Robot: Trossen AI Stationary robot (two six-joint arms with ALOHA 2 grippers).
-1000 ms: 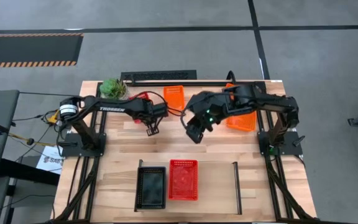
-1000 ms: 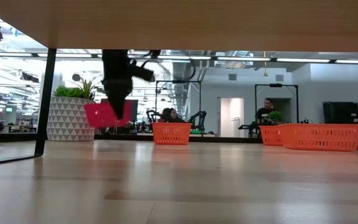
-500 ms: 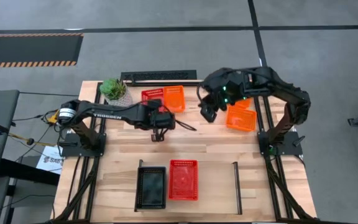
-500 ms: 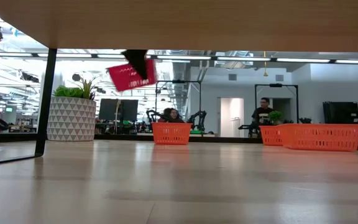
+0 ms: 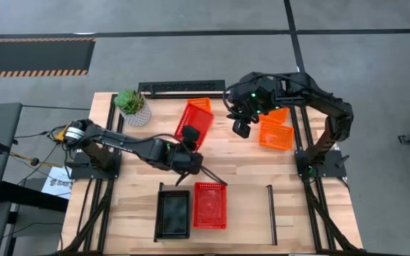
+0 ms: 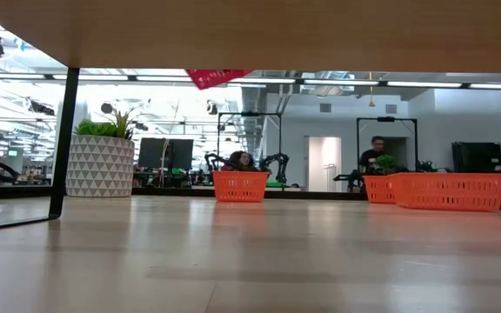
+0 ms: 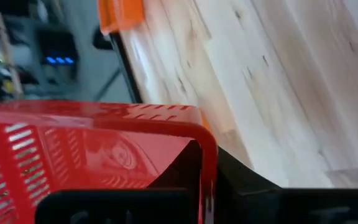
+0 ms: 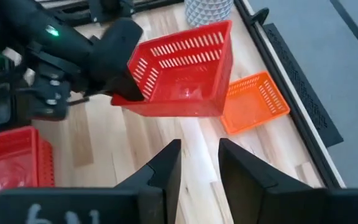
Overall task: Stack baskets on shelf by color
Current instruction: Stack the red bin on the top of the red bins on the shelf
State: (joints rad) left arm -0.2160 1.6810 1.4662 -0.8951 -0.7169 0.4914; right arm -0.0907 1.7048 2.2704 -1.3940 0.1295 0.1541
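My left gripper (image 5: 188, 136) is over the middle of the table, shut on a red mesh basket (image 5: 195, 122) that shows tilted in the right wrist view (image 8: 182, 74) and high up in the low view (image 6: 217, 78). My right gripper (image 5: 241, 128) hovers open to the right of it, touching nothing, its fingers (image 8: 166, 171) apart. An orange basket (image 5: 202, 104) lies on the table by the far edge, and two more orange baskets (image 5: 276, 132) lie at the far right. On the shelf (image 5: 248, 213) at the near edge stand a black basket (image 5: 173, 214) and a red basket (image 5: 210, 205). My left gripper holds the red basket by one short end wall, at its rim (image 7: 209, 149). One finger (image 7: 182, 171) is inside the basket and the other outside. The basket is lifted clear of the table and tilted, its open side turned to the right.
A potted green plant (image 5: 132, 105) stands at the far left corner. A black tube frame (image 5: 182, 87) runs along the far edge. The shelf's two black rails (image 5: 270, 212) bound free plank to the right of the red basket. People show in the room beyond (image 6: 376, 156).
My left gripper has carried the red basket from beside the plant up and toward the table's middle; the basket now hangs higher and is tipped over. My right gripper has drawn back from the table's middle toward the far edge, near the orange baskets.
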